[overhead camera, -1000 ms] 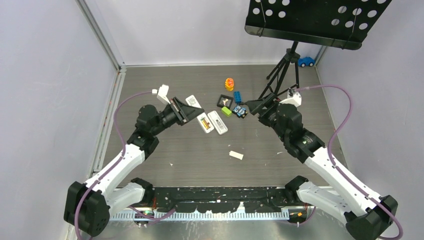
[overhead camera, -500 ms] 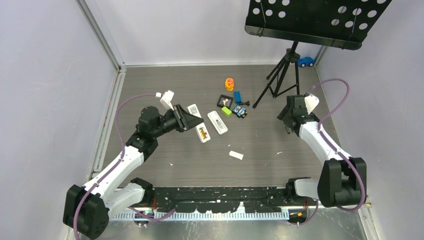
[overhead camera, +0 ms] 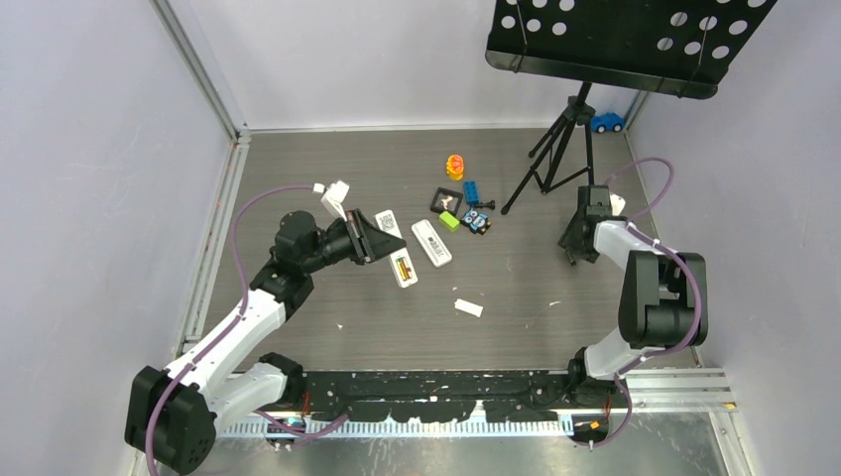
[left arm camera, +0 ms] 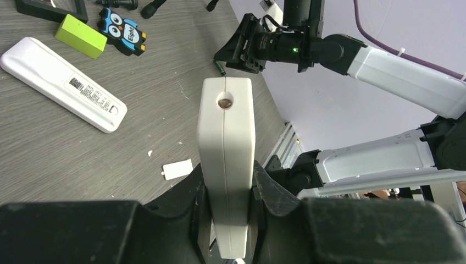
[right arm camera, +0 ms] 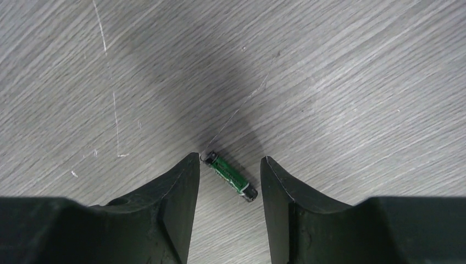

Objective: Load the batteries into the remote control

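- White remote control [left arm camera: 225, 137] is what your left pincer [left arm camera: 228, 184] is pinching, with a finger pressed against each side and the seam of the shell running down the middle of the wrist view.
- From above, you see that remote left of centre over the worktop [overhead camera: 496, 327]. Its back recess is open, and orange-and-dark batteries [overhead camera: 401, 266] sit inside it. It is lifted clear of the surface.
- Your right pincer [right arm camera: 231, 159] points down at the right side of the worktop with its fingers spread, gripping nothing.
- One green battery [right arm camera: 228, 177] lies flat and slanted between those fingers. Its upper end is just beside one fingertip, and its lower end is apart from the other.
- A slim white remote [left arm camera: 60, 82] lies flat with its label up, near the held one.
- Beyond it you have a lime-green block [left arm camera: 81, 36] and an owl figure [left arm camera: 122, 32] side by side.
- A small white rectangular piece [left arm camera: 177, 169] lies alone, nearer the arm bases.
- A black tripod stand [overhead camera: 555, 149] rises behind your right pincer, and a blue toy car [overhead camera: 607, 122] sits in the far right corner.
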Controlling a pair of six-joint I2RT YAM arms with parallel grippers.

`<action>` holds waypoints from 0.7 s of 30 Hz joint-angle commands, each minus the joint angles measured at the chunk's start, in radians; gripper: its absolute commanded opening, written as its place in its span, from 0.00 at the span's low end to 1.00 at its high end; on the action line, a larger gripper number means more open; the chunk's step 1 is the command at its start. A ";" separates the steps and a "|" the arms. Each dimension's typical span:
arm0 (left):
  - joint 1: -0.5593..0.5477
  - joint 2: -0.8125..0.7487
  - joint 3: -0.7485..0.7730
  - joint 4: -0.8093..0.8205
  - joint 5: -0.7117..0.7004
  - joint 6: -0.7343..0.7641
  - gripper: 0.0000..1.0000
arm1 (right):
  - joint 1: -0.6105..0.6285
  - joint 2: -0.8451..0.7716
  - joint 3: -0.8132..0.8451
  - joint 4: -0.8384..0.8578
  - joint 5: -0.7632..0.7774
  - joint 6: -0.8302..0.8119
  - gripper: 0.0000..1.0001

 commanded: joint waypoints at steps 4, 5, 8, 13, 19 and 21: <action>0.004 -0.007 0.009 0.026 0.023 0.018 0.00 | -0.022 0.059 0.079 -0.052 -0.065 -0.016 0.39; 0.004 -0.007 0.009 0.024 0.024 0.018 0.00 | -0.022 0.063 0.084 -0.064 -0.069 -0.015 0.38; 0.004 -0.009 0.009 0.021 0.024 0.018 0.00 | -0.022 0.076 0.088 -0.078 -0.072 -0.009 0.38; 0.004 -0.010 0.010 0.016 0.022 0.018 0.00 | -0.022 0.071 0.088 -0.105 -0.084 -0.004 0.47; 0.004 -0.005 0.014 0.016 0.025 0.014 0.00 | -0.020 0.052 0.071 -0.166 -0.088 0.021 0.48; 0.004 -0.001 0.014 0.018 0.025 0.013 0.00 | -0.016 0.043 0.073 -0.187 -0.090 0.020 0.48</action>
